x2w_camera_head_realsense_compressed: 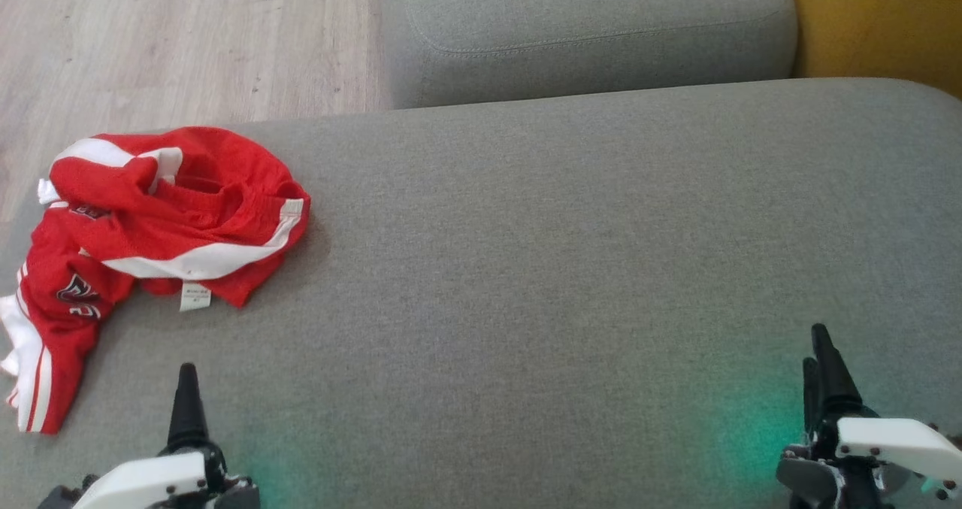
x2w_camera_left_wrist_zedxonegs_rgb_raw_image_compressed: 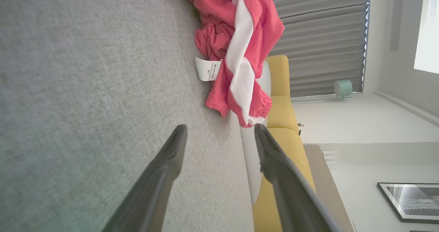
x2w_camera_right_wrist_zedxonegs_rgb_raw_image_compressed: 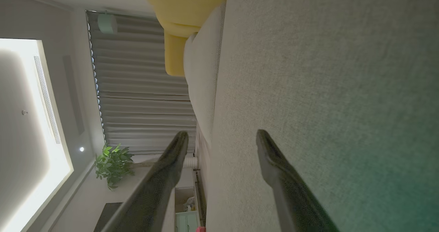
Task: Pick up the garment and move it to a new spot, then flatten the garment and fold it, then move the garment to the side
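Observation:
A crumpled red garment (x2w_camera_head_realsense_compressed: pixel 150 223) with white stripes and a white care label lies at the left end of a grey sofa cushion (x2w_camera_head_realsense_compressed: pixel 571 268), one part hanging over the left edge. In the left wrist view the garment (x2w_camera_left_wrist_zedxonegs_rgb_raw_image_compressed: pixel 240 47) lies ahead of the fingers, apart from them. My left gripper (x2w_camera_head_realsense_compressed: pixel 186 389) rests low at the lower left, just below the garment; its two dark fingers stand wide apart with nothing between them in its wrist view (x2w_camera_left_wrist_zedxonegs_rgb_raw_image_compressed: pixel 219 132). My right gripper (x2w_camera_head_realsense_compressed: pixel 819 359) sits at the lower right, far from the garment, open and empty (x2w_camera_right_wrist_zedxonegs_rgb_raw_image_compressed: pixel 223 139).
A second grey cushion (x2w_camera_head_realsense_compressed: pixel 594 28) lies behind the first. A yellow seat (x2w_camera_head_realsense_compressed: pixel 879 20) stands at the back right. Wooden floor (x2w_camera_head_realsense_compressed: pixel 150 43) lies beyond the sofa's left end. Curtains, a lit ceiling recess and a potted plant (x2w_camera_right_wrist_zedxonegs_rgb_raw_image_compressed: pixel 113 163) appear in the wrist views.

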`<state>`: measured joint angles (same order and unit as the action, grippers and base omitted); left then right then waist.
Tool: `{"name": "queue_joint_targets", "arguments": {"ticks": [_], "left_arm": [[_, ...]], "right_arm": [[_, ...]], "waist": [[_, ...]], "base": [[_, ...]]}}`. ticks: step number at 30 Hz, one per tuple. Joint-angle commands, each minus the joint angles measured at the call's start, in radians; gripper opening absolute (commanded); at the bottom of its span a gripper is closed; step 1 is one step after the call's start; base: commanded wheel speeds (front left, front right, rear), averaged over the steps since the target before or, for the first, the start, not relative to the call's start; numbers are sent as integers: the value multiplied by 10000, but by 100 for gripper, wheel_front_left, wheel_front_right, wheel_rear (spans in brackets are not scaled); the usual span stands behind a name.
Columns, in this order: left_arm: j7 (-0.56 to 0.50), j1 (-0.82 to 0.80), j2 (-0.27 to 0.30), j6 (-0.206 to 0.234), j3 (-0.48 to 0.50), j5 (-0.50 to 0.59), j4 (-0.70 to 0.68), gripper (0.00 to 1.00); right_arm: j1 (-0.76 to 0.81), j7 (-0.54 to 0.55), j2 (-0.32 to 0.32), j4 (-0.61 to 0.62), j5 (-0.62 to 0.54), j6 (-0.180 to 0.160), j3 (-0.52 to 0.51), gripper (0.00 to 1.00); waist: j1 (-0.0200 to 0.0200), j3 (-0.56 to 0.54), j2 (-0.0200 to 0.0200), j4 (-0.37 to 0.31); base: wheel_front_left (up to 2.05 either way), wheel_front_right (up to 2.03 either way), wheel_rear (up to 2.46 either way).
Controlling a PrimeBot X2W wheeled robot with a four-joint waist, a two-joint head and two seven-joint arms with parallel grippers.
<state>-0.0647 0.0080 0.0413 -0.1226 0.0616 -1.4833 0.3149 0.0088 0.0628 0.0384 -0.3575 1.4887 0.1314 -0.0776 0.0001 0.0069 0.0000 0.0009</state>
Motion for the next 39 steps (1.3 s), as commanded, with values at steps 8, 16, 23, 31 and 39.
{"name": "queue_joint_targets", "arguments": {"ticks": [8, 16, 23, 31, 39], "left_arm": [[338, -386, 46, 240, -132, 1409, -739, 100], [576, -342, 49, 396, -328, 2484, -985, 100], [783, -255, 52, 476, -516, 3364, -1110, 100], [991, -191, 56, 541, -645, 4137, -1263, 100], [1227, -142, 59, 626, -785, 5008, -1420, 100]], "right_arm": [[-608, -334, 48, 483, -1550, -2, 271, 100], [-626, -570, 53, 651, -2722, -2, 522, 100], [-638, -777, 58, 705, -3735, -2, 891, 100], [-671, -983, 63, 805, -4713, -3, 1223, 100], [-727, -1219, 69, 894, -5786, -3, 1556, 100]], "waist": [[-1, 18, 0, 5], [-1, -9, 0, 6], [-1, -80, 0, 12], [-1, -127, 0, 17], [-1, -135, 0, 38]], "base": [[0, 0, 0], [0, 0, 0], [0, 0, 0], [0, 0, 0], [0, 0, 0]]}}
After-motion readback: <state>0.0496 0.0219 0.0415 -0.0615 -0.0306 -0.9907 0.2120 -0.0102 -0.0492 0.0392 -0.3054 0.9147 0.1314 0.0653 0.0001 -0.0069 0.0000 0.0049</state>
